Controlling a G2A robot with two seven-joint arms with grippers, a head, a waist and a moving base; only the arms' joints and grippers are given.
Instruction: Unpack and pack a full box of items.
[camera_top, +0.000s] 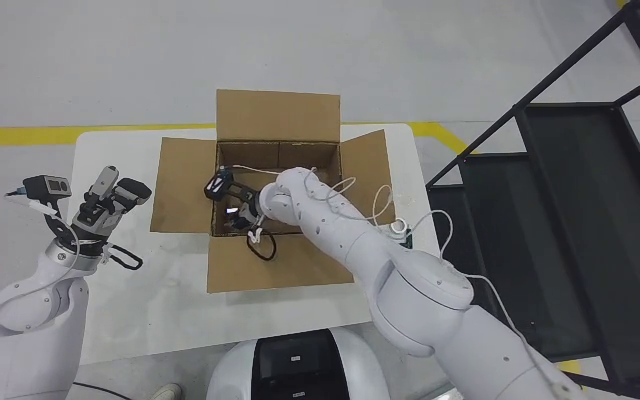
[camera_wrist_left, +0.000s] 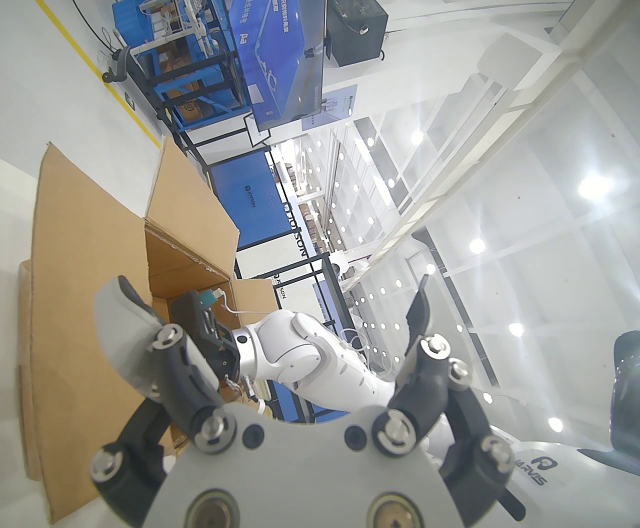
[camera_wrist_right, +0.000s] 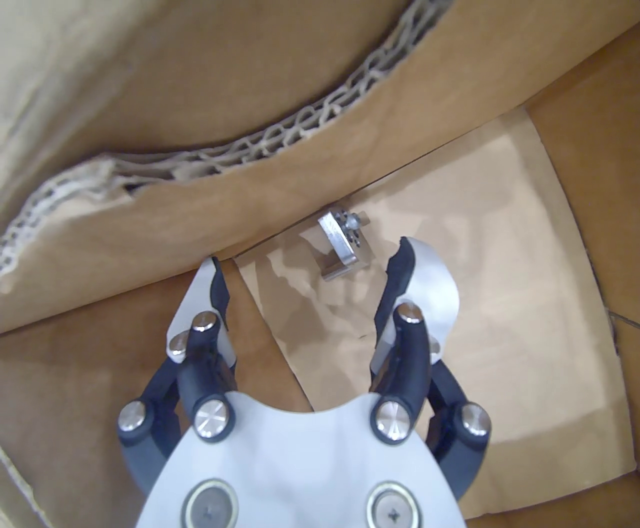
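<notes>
My right gripper (camera_top: 222, 195) was down inside the open cardboard box (camera_top: 278, 115) at the centre of the top view. Its fingers were spread apart and held nothing. Just past the fingertips a small metal bracket (camera_wrist_right: 345, 245) lay on the box floor, close to a wall and untouched. My left gripper (camera_top: 118, 188) hung over the white table (camera_top: 130, 310) at the left of that frame, well apart from the box, released wide and empty.

Your top camera looks down on the box (camera_top: 278, 115); the right wrist camera peers closely inside it, the left sees it from outside.
</notes>
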